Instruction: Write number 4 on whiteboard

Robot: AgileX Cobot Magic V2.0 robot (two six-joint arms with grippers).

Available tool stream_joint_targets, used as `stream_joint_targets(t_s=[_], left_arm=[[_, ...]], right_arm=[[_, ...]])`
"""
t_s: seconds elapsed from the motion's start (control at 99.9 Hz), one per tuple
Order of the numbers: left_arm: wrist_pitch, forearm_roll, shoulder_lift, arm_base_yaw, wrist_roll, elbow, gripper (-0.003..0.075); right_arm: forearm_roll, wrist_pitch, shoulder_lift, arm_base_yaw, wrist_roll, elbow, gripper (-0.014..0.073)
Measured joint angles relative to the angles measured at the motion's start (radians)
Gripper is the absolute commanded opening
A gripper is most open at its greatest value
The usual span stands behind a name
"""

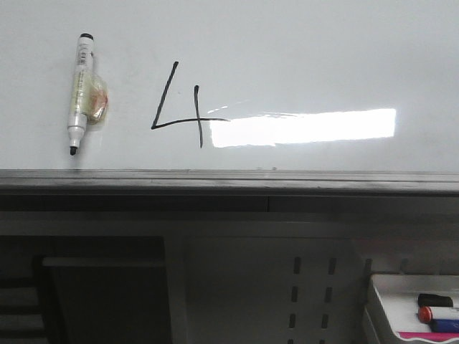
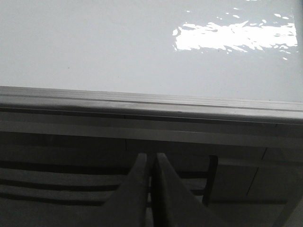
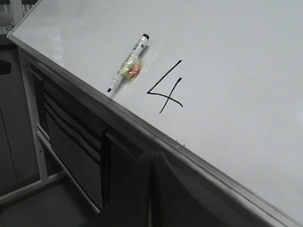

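**The number 4 stands on the whiteboard, both claws closed and empty**

The number 4 is drawn in thin black line on the whiteboard, left of the bright rectangular reflection, whose near end the horizontal bar just reaches. It has a slanted stroke, a bar and a short upright stroke, with the top left open.

The left gripper has its fingers pressed together with nothing between them, below the board's grey lower edge and touching nothing. The right gripper is likewise closed and empty, its fingertips in front of the board's edge, well apart from the figure.

One marker lies against the board left of the figure, black cap end up, bare tip down, with a yellowish lump at its middle.

One white tray sits at the lower right of the front view. Three markers show in it: a black one, a red-capped one and a blue one.
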State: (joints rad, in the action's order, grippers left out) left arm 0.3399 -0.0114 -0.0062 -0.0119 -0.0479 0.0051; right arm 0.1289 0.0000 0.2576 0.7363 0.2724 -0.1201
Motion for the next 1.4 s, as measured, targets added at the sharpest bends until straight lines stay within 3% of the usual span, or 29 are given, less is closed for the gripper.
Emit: stream_joint_targets(t_s=[0.54,0.68,0.82,1.151,1.281,1.401], left_arm=[[0.0,0.002,0.0,0.0,0.0,0.0,-0.002],[0.0,0.002,0.0,0.0,0.0,0.0,-0.002],[0.0,0.002,0.0,0.0,0.0,0.0,-0.002],[0.002,0.002,0.0,0.0,0.0,0.0,-0.002],[0.002,0.002,0.0,0.0,0.0,0.0,-0.002],[0.002,0.002,0.0,0.0,0.0,0.0,-0.002]], right_arm=[[-0.004,0.0,0.0,0.0,-0.007,0.005,-0.0064],[-0.129,0.0,0.0,-0.024,-0.166,0.007,-0.0064],[-0.194,-0.035,0.0,-0.135,-0.254,0.007,-0.0064],[-0.207,-0.063,-0.015,-0.581,-0.272,0.052,-0.0064],[-0.209,-0.056,-0.114,-0.683,-0.272,0.135,-0.0064],[-0.209,0.076,-0.221,-0.721,-0.272,0.137,-0.0064]])
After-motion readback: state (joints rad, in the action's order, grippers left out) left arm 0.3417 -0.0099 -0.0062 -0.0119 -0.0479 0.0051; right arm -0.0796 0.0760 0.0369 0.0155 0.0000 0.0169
